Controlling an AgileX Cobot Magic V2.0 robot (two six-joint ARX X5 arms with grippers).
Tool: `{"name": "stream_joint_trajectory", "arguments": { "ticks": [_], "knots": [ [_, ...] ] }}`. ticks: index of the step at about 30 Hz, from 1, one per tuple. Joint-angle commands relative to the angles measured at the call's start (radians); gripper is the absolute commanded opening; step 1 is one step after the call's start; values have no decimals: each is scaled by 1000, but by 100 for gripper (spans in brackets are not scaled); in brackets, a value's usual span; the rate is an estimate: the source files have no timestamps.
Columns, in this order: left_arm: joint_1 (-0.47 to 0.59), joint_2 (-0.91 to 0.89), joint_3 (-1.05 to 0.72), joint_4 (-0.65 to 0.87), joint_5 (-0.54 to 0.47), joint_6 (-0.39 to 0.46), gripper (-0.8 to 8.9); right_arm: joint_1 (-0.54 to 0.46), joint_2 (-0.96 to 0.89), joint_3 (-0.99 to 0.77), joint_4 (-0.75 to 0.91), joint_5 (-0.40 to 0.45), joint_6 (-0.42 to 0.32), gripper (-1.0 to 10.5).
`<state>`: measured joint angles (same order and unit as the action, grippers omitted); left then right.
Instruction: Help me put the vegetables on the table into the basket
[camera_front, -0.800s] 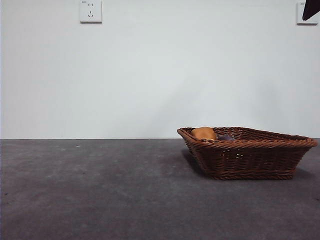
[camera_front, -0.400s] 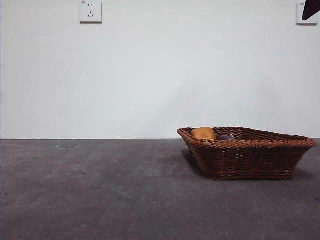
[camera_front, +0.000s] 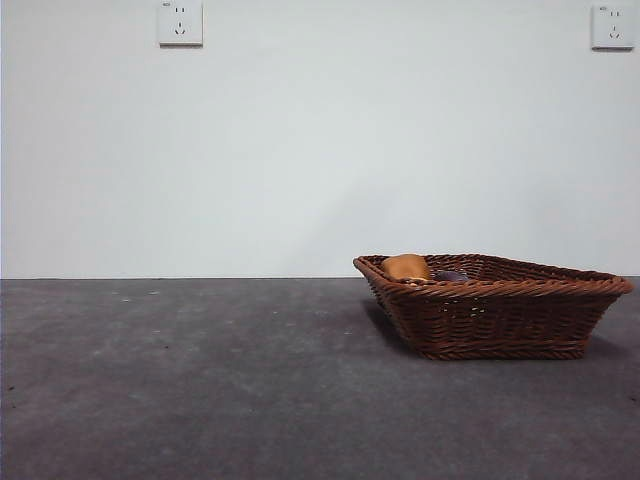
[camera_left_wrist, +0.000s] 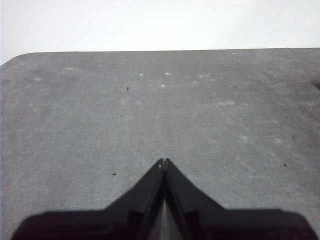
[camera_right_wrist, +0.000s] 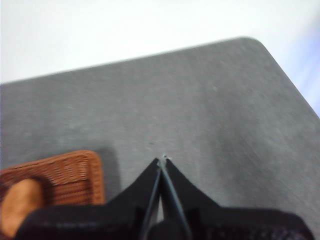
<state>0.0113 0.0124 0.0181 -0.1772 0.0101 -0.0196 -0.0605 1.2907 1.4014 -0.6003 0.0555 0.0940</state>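
The brown wicker basket (camera_front: 500, 310) stands on the dark grey table (camera_front: 200, 380) at the right. The brown potato (camera_front: 407, 266) shows above its rim at the left end, with a bit of the purple eggplant (camera_front: 452, 274) beside it. The corn is hidden. In the right wrist view a corner of the basket (camera_right_wrist: 65, 172) and the potato (camera_right_wrist: 17, 202) show beside my right gripper (camera_right_wrist: 163, 160), which is shut and empty, above bare table. My left gripper (camera_left_wrist: 163, 162) is shut and empty over bare table, away from the basket.
A white wall stands behind the table, with one socket (camera_front: 180, 22) at the top left and another (camera_front: 612, 25) at the top right. The table's rounded far corners show in both wrist views.
The black arm tip at the top right corner of the front view has gone out of view. The basket and its contents have not moved.
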Motion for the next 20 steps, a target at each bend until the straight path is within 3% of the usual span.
{"name": "stream_joint_trajectory", "arguments": {
  "ticks": [1, 5, 9, 15, 20],
  "knots": [
    [3, 2, -11, 12, -3, -2, -3, 9, -145, -179, 76, 1, 10, -1],
    [3, 3, -11, 12, -3, -2, -3, 9, -367, -438, 191, 9, -61, -1],
    [3, 3, -11, 12, -3, -2, -3, 9, -586, -683, 276, 13, -72, -1],
    [3, 3, -11, 13, -3, -2, -3, 9, -864, -1059, 590, 4, -79, -1],
    [3, 4, -11, 12, -3, -2, -3, 9, -1047, -1270, 682, -3, -79, -1]
  ]
}}
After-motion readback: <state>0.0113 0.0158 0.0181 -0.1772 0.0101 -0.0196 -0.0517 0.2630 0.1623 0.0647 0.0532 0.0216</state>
